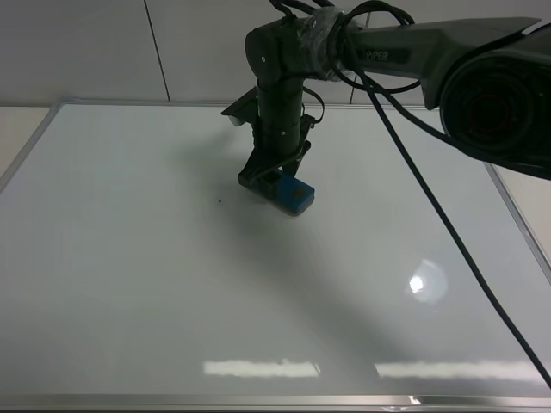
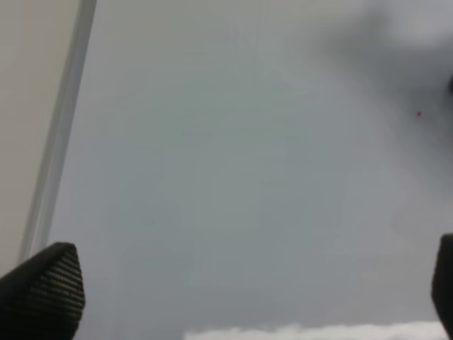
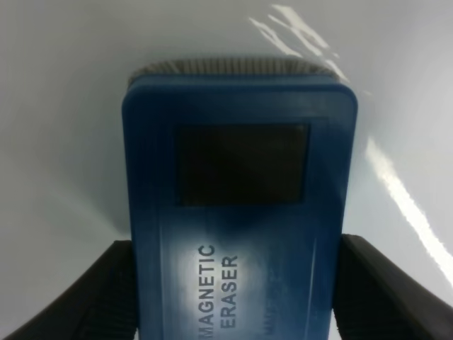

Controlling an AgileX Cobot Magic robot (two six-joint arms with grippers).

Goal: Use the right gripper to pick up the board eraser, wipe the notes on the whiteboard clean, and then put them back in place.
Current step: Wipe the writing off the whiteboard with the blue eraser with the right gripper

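My right gripper is shut on the teal-blue board eraser and holds it down on the whiteboard, a little beyond the middle. In the right wrist view the eraser fills the frame between the two black fingers, with "MAGNETIC ERASER" printed on it. No red notes show anywhere. Only a tiny dark speck lies left of the eraser, and it shows as a small red dot in the left wrist view. My left gripper is open and empty above the board's left side, and is out of the exterior view.
The board's silver frame runs along the left edge, and it also shows in the left wrist view. A black cable hangs from the right arm across the board's right side. Light glare reflects near the front right.
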